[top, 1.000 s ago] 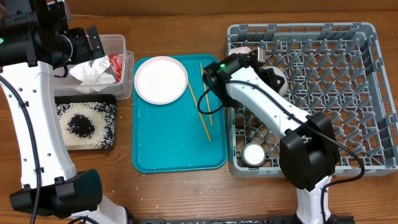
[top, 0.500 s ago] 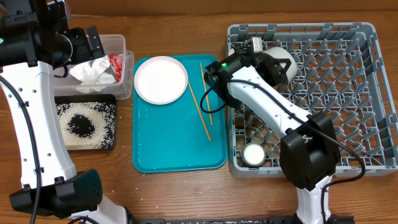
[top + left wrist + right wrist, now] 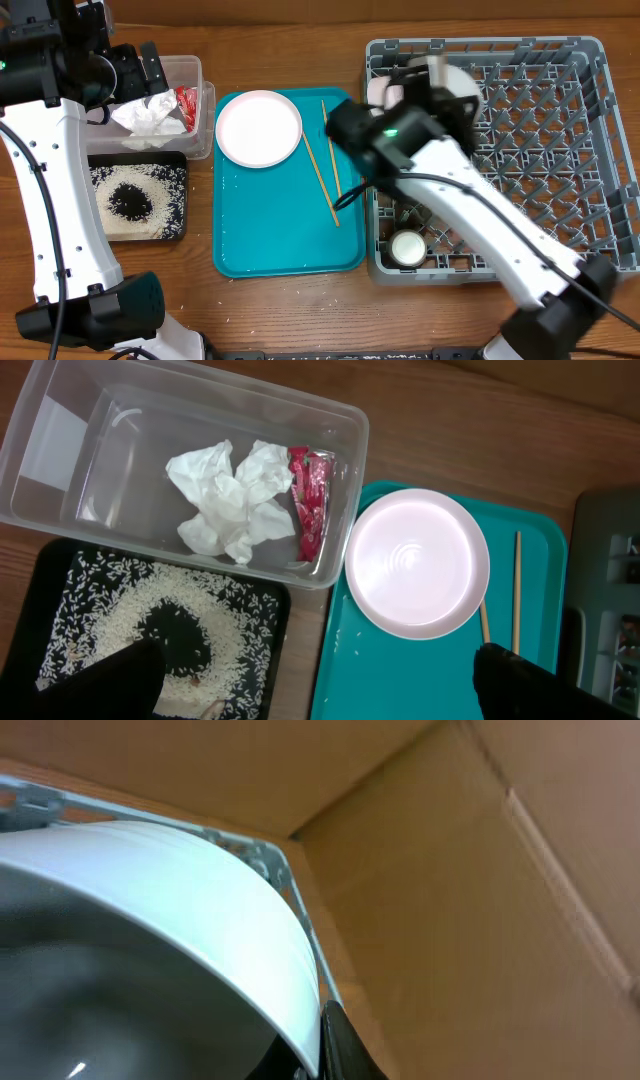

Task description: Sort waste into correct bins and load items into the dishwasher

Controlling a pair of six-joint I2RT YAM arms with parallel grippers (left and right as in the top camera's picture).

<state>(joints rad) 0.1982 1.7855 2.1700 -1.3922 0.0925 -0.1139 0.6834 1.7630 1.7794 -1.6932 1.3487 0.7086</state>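
Observation:
My right gripper (image 3: 428, 78) is shut on the rim of the grey-green bowl (image 3: 458, 85) and holds it above the far-left part of the grey dish rack (image 3: 560, 130). In the right wrist view the bowl (image 3: 180, 910) fills the left, with its rim pinched between my fingers (image 3: 325, 1035). A pale pink bowl (image 3: 376, 92) is partly hidden beside it. A white cup (image 3: 407, 247) stands in the rack's near-left corner. The pink plate (image 3: 258, 127) and two chopsticks (image 3: 322, 170) lie on the teal tray (image 3: 280, 235). My left gripper (image 3: 310, 695) is open and empty, high over the bins.
The clear tub (image 3: 60, 480) holds the white napkin (image 3: 235, 500) and the red scrap (image 3: 308, 500). The black tray (image 3: 183, 200) holds rice with a bare patch in the middle. A few grains lie on the teal tray. A cardboard wall (image 3: 500, 900) stands behind the rack.
My right arm has lifted the grey-green bowl from the rack's left side and carried it up toward the far-left corner. The left arm has not moved.

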